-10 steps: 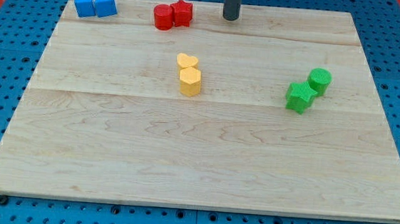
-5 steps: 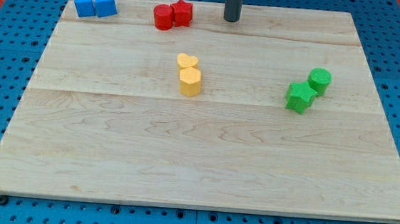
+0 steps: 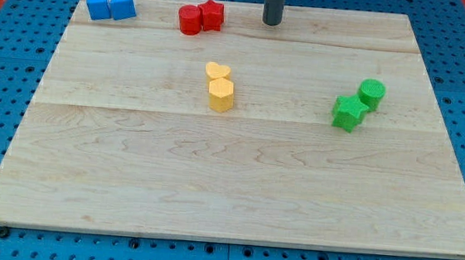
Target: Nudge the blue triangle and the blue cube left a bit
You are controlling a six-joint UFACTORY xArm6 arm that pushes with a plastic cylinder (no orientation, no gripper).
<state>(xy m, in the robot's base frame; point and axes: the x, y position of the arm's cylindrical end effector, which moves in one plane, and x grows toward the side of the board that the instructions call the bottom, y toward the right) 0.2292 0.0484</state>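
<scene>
The blue cube [image 3: 98, 5] and the blue triangle [image 3: 122, 6] sit side by side, touching, at the view's top left corner of the wooden board [image 3: 236, 188]. The cube is on the left, the triangle on the right. My tip [image 3: 272, 22] rests near the board's top edge, a little right of centre. It is far to the right of both blue blocks, with the red blocks between them and it.
A red cylinder [image 3: 190, 19] and a red block [image 3: 211, 15] touch each other left of my tip. A yellow heart [image 3: 217, 71] and yellow hexagon [image 3: 221, 94] sit mid-board. A green star [image 3: 348, 112] and green cylinder [image 3: 372, 94] sit at the right.
My tip has shifted very slightly to the right. No block has moved.
</scene>
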